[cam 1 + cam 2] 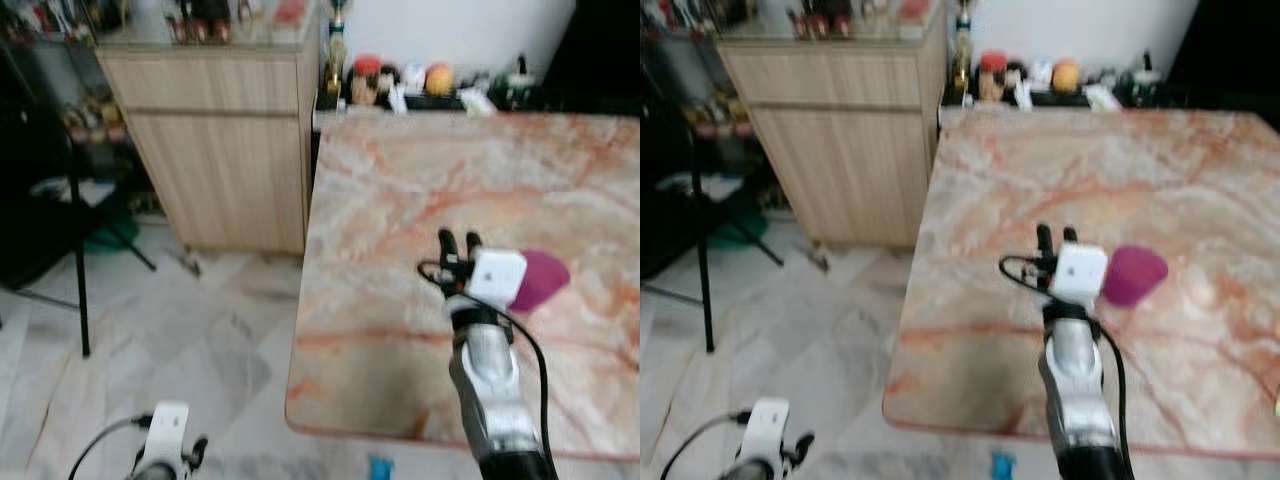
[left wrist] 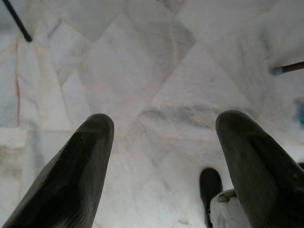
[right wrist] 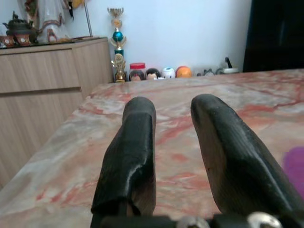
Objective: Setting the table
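A purple cup [image 1: 1132, 274] lies tipped on its side on the pink and orange marble table [image 1: 1120, 170], toward the near right part. It is one plain colour, and its wider end points to the right

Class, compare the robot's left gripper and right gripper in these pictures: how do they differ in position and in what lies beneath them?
The right gripper is raised over the marble table, beside the purple cup; the left gripper hangs high over the pale tiled floor. The right gripper's fingers stand a narrow gap apart; the left gripper's fingers are spread wide. Both are open and hold nothing.
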Motion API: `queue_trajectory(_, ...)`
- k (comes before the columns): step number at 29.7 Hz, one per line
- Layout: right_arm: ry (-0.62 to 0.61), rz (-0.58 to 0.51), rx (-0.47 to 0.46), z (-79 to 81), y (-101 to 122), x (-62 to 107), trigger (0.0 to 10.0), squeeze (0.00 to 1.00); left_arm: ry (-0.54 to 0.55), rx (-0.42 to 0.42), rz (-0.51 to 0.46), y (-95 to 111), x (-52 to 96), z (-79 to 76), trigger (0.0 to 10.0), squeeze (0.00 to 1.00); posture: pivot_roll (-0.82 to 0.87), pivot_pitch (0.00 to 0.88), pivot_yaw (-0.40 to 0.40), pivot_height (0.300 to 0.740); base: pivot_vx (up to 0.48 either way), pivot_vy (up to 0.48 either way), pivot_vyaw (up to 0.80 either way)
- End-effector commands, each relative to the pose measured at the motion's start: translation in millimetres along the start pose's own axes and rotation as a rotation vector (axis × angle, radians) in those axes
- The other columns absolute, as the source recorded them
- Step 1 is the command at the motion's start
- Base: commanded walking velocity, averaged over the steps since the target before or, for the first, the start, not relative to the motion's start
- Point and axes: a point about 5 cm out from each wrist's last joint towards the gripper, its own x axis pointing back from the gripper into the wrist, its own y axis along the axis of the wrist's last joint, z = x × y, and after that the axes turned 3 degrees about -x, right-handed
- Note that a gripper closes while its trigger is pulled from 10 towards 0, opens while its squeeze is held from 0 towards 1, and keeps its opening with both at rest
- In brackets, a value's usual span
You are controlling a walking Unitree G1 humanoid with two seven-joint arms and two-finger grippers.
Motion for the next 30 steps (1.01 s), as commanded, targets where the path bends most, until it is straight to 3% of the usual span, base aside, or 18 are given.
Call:
queue_trajectory(1, -0.008, -0.001, 0.010, -3.3, 1, -1.0, 10.0, 0.00, -0.008, -0.005, 0.011, -2, 0.1, -3.8, 10.0, 0.00, 0.08, 0.000, 0.018, 0.740, 0.000, -0.409, 0.00)
queue_trajectory(9, -0.007, -0.001, 0.009, -3.4, 1, -1.3, 10.0, 0.00, -0.006, -0.008, 0.013, -2, 0.1, -3.8, 10.0, 0.00, 0.08, 0.000, 0.019, 0.740, 0.000, -0.409, 0.00)
queue_trajectory(20, -0.003, 0.014, 0.022, -2.3, 1, -2.3, 10.0, 0.00, -0.002, 0.002, 0.015, -3, 0.3, -3.3, 10.0, 0.00, 0.08, 0.000, 0.016, 0.740, 0.000, 0.000, 0.00)
queue_trajectory(25, -0.007, 0.073, 0.061, -3.4, -1, -5.9, 10.0, 0.00, -0.002, 0.002, 0.016, -3, 0.4, -3.0, 10.0, 0.00, 0.07, 0.000, 0.016, 0.740, 0.000, 0.000, 0.00)
queue_trajectory(26, -0.006, 0.074, 0.053, -3.0, 0, -6.8, 10.0, 0.78, -0.002, 0.002, 0.017, -3, 0.5, -3.0, 10.0, 0.00, 0.07, 0.000, 0.015, 0.740, 0.000, 0.000, 0.00)
queue_trajectory(27, -0.007, 0.085, 0.034, -2.3, 1, -8.3, 10.0, 1.00, -0.002, 0.003, 0.016, -3, 0.5, -3.2, 10.0, 0.00, 0.08, 0.000, 0.015, 0.740, 0.000, 0.000, 0.00)
queue_trajectory(29, -0.014, 0.123, 0.027, -2.1, 0, -9.8, 10.0, 1.00, -0.002, 0.004, 0.017, -3, 0.5, -3.2, 10.0, 0.00, 0.07, 0.000, 0.015, 0.740, 0.000, 0.000, 0.00)
queue_trajectory(30, -0.013, 0.209, 0.037, -1.0, -6, -11.4, 10.0, 1.00, -0.002, 0.005, 0.018, -3, 0.5, -3.3, 10.0, 0.00, 0.07, 0.000, 0.015, 0.740, 0.000, 0.000, 0.00)
